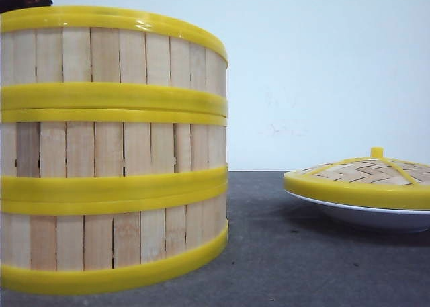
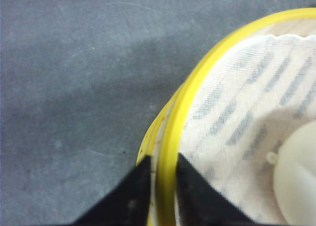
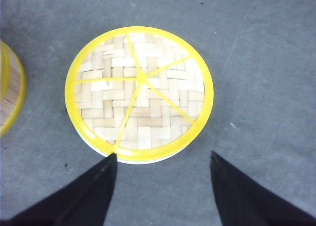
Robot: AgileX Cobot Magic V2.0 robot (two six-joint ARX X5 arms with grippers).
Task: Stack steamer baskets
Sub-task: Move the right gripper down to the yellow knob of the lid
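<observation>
Left gripper (image 2: pixel 162 179) pinched on yellow rim of top steamer basket (image 1: pixel 111 55), fingers either side of wall. Three steamer baskets (image 1: pixel 111 152) stacked on grey table (image 1: pixel 302 253). Right gripper (image 3: pixel 163 159) wide open, empty, above woven lid (image 3: pixel 139 92) on white plate (image 1: pixel 376 216).

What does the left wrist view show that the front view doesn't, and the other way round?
Only the left wrist view shows the left gripper astride the top basket's yellow rim, plus a white cloth liner and a pale round object inside. Only the front view shows three steamer baskets stacked, and the woven lid on a white plate to their right. Both show the rim and the grey table.
</observation>
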